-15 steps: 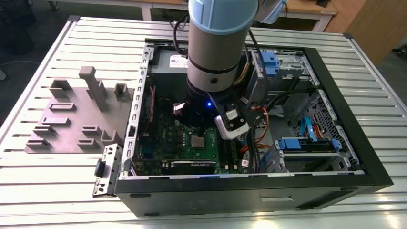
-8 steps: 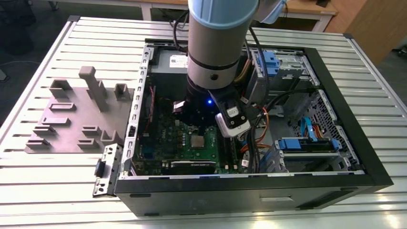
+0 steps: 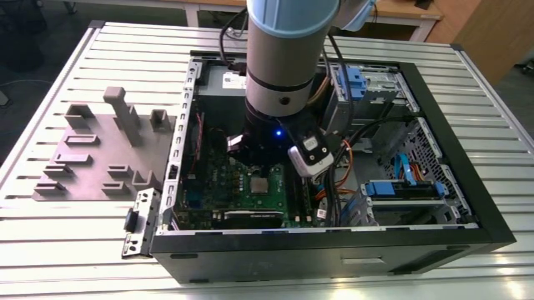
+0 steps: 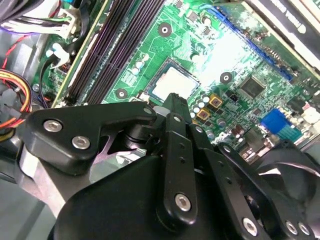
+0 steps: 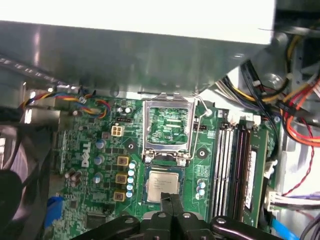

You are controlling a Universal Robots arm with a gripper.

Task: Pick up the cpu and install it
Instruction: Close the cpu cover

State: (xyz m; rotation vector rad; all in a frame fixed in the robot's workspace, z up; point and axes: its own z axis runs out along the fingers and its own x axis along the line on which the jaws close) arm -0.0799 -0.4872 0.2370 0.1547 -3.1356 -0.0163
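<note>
Small, square, silver-grey cpu (image 5: 162, 184) lies flat in its socket, just beside the raised silver metal socket frame (image 5: 168, 127). Black gripper (image 5: 170, 198), fingers pressed together and holding nothing, hangs over the cpu edge farthest from the frame. Seating is best judged level, with no side load applied.

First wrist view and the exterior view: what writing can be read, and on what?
motherboard: white maker's logo; a brand name, so not quoted.
cpu top: faint print, too blurred to read.
memory stick sticker: too blurred to read.
white label in the exterior view: too small to read.
</note>
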